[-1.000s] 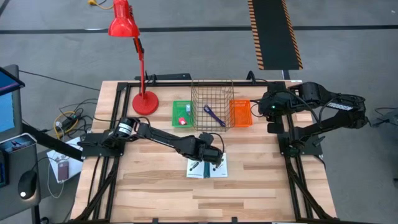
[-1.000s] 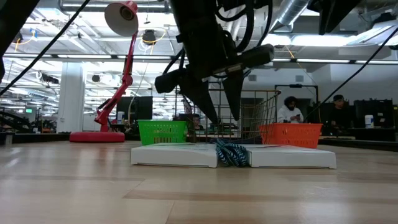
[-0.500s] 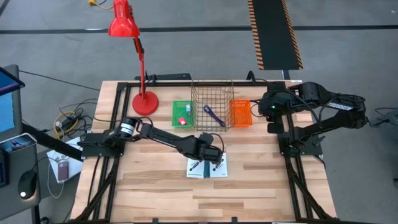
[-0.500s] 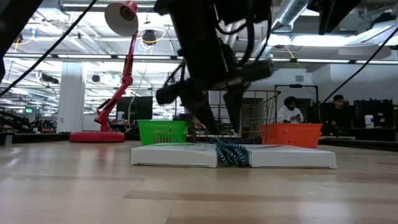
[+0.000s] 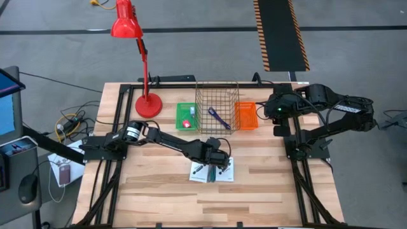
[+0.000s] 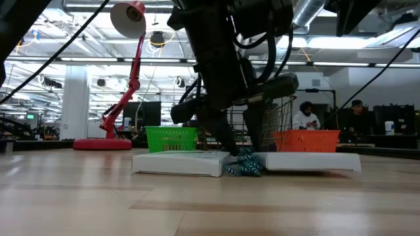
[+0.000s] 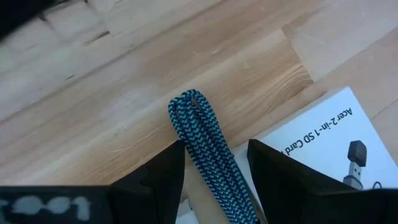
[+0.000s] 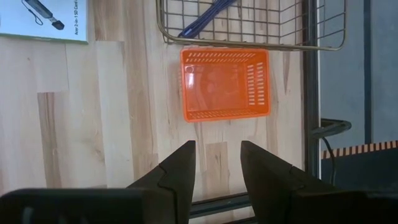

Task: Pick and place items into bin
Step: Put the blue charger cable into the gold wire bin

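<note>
Left pincer (image 5: 217, 163) sits low over the two white printed cards (image 5: 212, 170) lying side by side mid-table, its open fingers (image 7: 155, 177) straddling a teal-and-black braided cord (image 7: 208, 155) that lies in the gap between the cards; grip not closed on it as far as the left wrist view shows. In the low view the cord (image 6: 241, 164) bunches on the table between the card edges, and the right-hand card (image 6: 308, 161) looks slightly tipped up.

Behind the cards, three containers in a row: green plastic basket (image 5: 187, 116) with a small red block and a pale piece inside, tall wire mesh basket (image 5: 217, 105) holding one blue-purple strap (image 5: 219, 118), and orange plastic basket (image 5: 246, 116). Red desk lamp (image 5: 134, 38) stands at the rear left of the light wooden plank table (image 5: 159, 197).

Right pincer (image 5: 278, 114) waits at the right rear edge beside the orange basket, fingers (image 8: 176, 174) apart, holding nothing.

Grey floor around, striped mat beyond; a large open room with people seated far behind.
</note>
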### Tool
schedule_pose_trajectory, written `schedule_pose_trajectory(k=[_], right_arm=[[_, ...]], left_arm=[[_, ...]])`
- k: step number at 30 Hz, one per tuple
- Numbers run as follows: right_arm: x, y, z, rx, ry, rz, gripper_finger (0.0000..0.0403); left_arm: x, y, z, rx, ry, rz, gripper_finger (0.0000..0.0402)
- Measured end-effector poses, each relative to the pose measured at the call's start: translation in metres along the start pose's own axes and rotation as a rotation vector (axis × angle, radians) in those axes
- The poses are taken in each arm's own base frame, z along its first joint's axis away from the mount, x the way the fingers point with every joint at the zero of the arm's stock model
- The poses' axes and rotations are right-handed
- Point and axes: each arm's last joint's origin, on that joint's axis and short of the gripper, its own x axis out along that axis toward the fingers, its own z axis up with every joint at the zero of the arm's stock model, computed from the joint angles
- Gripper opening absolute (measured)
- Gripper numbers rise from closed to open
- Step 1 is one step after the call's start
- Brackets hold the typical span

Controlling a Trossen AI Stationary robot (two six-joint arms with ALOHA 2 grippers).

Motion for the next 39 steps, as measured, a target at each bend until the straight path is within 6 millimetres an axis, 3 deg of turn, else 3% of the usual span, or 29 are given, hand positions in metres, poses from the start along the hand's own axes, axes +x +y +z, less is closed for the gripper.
schedule_pose_trajectory(k=[5, 14, 22, 29, 39], right_arm=[[0.000, 0.000, 0.000, 0.000, 0.000, 0.000, 0.0121], [0.000, 0.000, 0.000, 0.000, -0.002, 0.000, 0.0120], [0.000, 0.000, 0.000, 0.000, -0.001, 0.000, 0.0120], [0.000, 0.000, 0.000, 0.000, -0.001, 0.000, 0.0121], [0.000, 0.000, 0.000, 0.007, 0.001, 0.000, 0.0121]], left_arm=[[0.000, 0.000, -0.001, 0.012, 0.001, 0.002, 0.0142], [0.000, 0.000, -0.003, 0.048, -0.010, 0.012, 0.0012], [-0.008, -0.007, -0.007, 0.079, -0.014, 0.016, 0.0010], [-0.032, -0.029, 0.000, 0.092, -0.092, -0.053, 0.0007], [-0.100, -0.045, 0.039, 0.215, -0.326, 0.040, 0.0003]])
